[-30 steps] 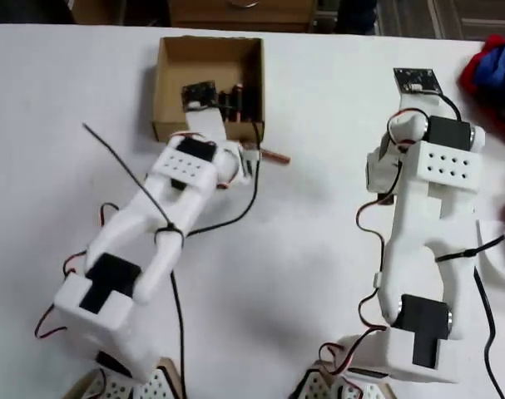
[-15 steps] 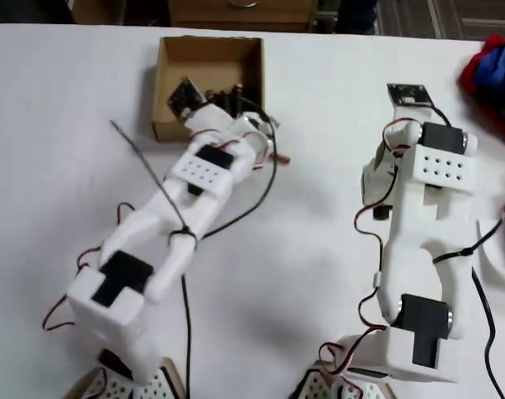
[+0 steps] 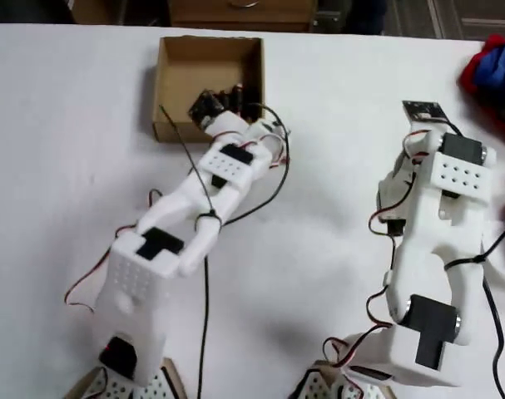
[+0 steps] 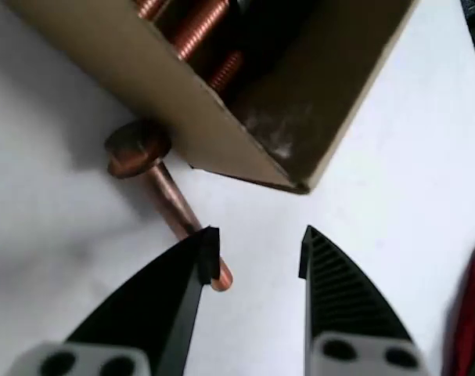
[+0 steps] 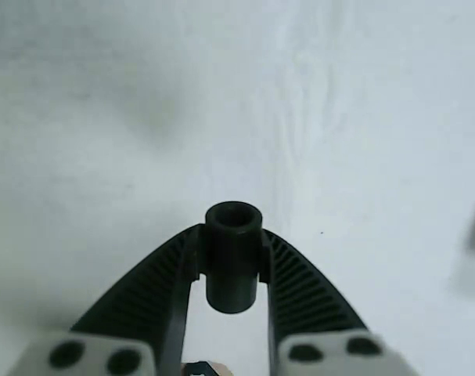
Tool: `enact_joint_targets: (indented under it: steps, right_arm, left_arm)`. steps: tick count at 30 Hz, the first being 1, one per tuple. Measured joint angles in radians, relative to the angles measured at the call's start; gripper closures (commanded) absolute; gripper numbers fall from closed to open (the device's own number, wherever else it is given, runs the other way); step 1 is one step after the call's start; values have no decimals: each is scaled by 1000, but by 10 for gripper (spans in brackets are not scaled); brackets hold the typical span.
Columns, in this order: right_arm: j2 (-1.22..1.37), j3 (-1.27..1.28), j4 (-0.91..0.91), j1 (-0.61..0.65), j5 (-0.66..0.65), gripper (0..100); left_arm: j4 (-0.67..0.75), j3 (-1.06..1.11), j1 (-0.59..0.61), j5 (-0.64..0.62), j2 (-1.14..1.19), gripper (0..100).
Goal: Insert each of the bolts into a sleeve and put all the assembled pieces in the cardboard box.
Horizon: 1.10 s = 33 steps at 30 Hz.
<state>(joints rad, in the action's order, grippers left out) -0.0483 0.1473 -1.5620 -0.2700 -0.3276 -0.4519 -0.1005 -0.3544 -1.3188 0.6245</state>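
Left gripper (image 4: 258,235) swung right, partly hiding bolt (image 4: 167,196), cardboard box (image 4: 182,102) cropped

- The cardboard box (image 4: 135,78) is plain brown card, matt, fibrous at its cut edges.
- The bolt (image 4: 171,205) just outside the box wall is copper-coloured metal, its shank smooth with a dull sheen.
- The bolts (image 4: 196,27) inside the box are the same coppery metal, ridged by thread.
- The fingers (image 4: 335,294) of my left gripper (image 4: 258,239), near the box corner, are matt black plastic, one finely ribbed.
- The sleeve (image 5: 233,270) in my right gripper (image 5: 231,244), well apart from the box, looks like smooth matt black plastic.
- My arm shells (image 3: 223,166) are white plastic, satin-smooth.
- The table (image 3: 335,75) around the box is white, matt, faintly creased.
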Motion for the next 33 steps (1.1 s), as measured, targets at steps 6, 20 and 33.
enact_joint_targets:
  steps: [6, 20, 33]
  right_arm:
    - [0, 0, 44, -66, -38, 978]
    - [0, 0, 83, -81, -43, 978]
    - [0, 0, 101, -81, -43, 978]
  left_arm:
    - [-80, -155, -2, 0, 114, 816]
    - [-523, -440, 8, -5, 221, 976]
    - [-1277, -832, 52, 296, 242, 976]
